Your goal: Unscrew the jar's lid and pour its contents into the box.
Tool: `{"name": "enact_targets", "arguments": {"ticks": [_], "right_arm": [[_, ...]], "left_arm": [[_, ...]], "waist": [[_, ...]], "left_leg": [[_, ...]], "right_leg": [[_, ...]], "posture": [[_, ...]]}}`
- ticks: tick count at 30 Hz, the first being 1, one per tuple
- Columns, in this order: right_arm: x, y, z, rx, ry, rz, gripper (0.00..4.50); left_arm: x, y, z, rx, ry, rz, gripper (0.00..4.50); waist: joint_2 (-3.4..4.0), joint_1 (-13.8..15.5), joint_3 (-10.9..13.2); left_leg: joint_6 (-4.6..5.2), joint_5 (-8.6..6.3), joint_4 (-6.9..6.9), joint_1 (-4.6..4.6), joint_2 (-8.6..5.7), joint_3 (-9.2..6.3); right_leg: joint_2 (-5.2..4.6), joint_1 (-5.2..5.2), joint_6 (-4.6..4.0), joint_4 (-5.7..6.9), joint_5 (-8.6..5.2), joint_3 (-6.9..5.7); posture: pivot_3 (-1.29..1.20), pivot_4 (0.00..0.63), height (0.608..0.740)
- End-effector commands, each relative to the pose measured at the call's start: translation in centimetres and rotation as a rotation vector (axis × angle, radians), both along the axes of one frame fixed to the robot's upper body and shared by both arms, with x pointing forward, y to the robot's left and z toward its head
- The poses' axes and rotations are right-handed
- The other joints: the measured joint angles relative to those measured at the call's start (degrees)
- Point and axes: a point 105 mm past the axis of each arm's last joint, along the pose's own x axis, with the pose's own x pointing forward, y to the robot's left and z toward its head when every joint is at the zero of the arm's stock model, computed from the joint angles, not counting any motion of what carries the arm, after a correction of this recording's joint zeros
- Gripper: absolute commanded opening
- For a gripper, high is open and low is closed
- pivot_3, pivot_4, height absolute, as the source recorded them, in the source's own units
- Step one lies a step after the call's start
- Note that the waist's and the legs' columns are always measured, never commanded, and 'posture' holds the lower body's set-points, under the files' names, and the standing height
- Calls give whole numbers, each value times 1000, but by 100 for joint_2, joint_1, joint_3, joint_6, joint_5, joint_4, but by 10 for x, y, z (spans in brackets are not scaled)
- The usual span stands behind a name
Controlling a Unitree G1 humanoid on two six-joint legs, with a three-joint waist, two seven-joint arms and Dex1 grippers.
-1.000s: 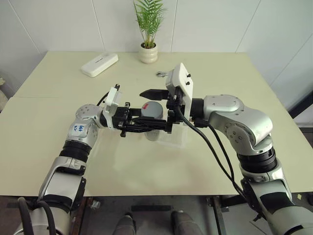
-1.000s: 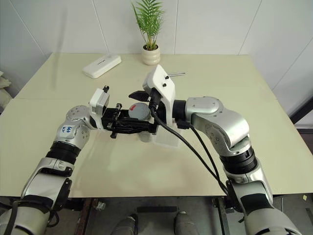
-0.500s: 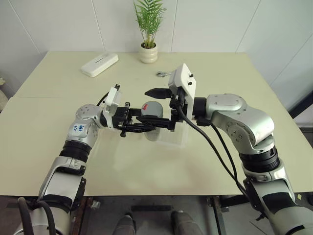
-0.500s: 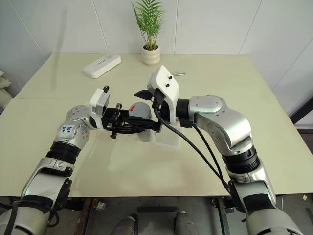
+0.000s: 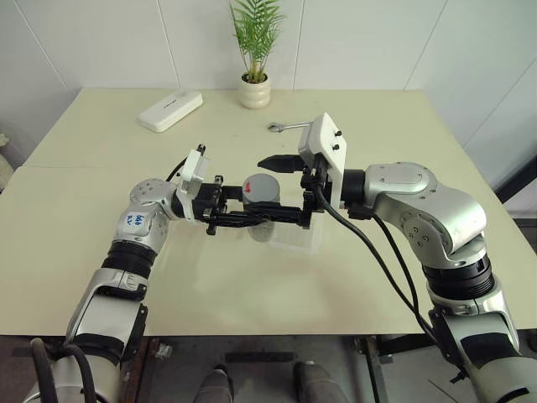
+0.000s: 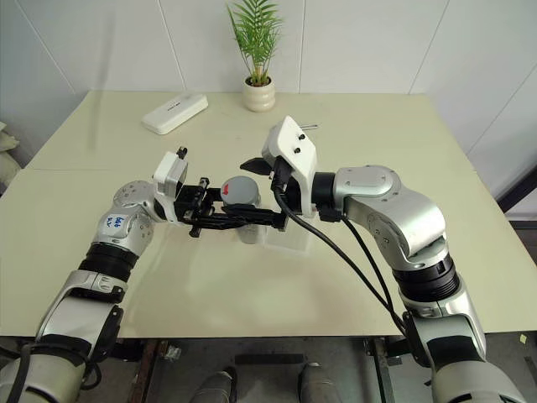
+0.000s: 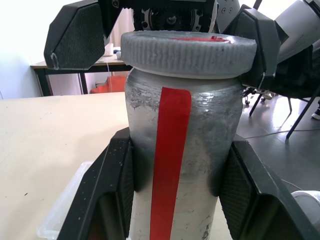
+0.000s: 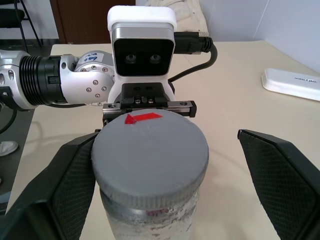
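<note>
The jar (image 7: 180, 165) stands upright above the middle of the table (image 5: 101, 210), raised off it, its silvery-grey body marked with a red strip down the side. The lid (image 8: 150, 152) is still on top of it, a flat grey disc with a ribbed edge and a red mark on its face. The left pincer (image 7: 177, 200) is clamped on the jar's body, one black finger pressed against each side below the lid, reaching in level from the left.

The right pincer (image 8: 165, 190) comes in level from the opposite side at lid height, its fingers spread wide. In the right wrist view one finger (image 8: 55, 185) sits close against the lid's edge, though contact cannot be made out, while the other finger stands well clear of the lid.

The box (image 5: 298, 239), a shallow clear tray with a rim, rests on the table just below and a little to the right of the jar, partly hidden by the two pincers. The jar's contents cannot be seen.

Farther back on the table lie a small metal wrench (image 5: 285, 127), a white oblong case (image 5: 170, 110) towards the left, and a white pot with a green plant (image 5: 255, 88) by the wall.
</note>
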Motion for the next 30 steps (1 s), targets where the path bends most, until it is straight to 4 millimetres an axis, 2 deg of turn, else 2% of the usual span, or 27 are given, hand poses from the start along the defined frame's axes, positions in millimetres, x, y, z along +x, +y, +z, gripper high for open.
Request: {"name": "enact_targets", "arguments": {"ticks": [1,18,22,30], "right_arm": [[-9,-4,13,23,-51,18,4485],[-8,-15,12,6,-51,-16,4485],[-9,-15,13,3,-51,-14,4485],[-23,-6,10,2,-34,55,4485]], "left_arm": [[-12,2,8,17,-50,-115,1876],[-11,2,8,18,-50,-110,1876],[-11,2,8,17,-50,-111,1876],[-11,2,8,19,-49,-113,1876]], "waist": [[0,-1,0],[0,1,0],[0,1,0],[0,2,0]], "left_leg": [[0,0,0,0,0,0],[0,0,0,0,0,0],[0,0,0,0,0,0],[0,0,0,0,0,0]], "right_leg": [[0,0,0,0,0,0],[0,0,0,0,0,0],[0,0,0,-1,0,0],[0,0,0,-1,0,0]], "posture": [[0,150,740],[0,150,740],[0,150,740],[0,150,740]]}}
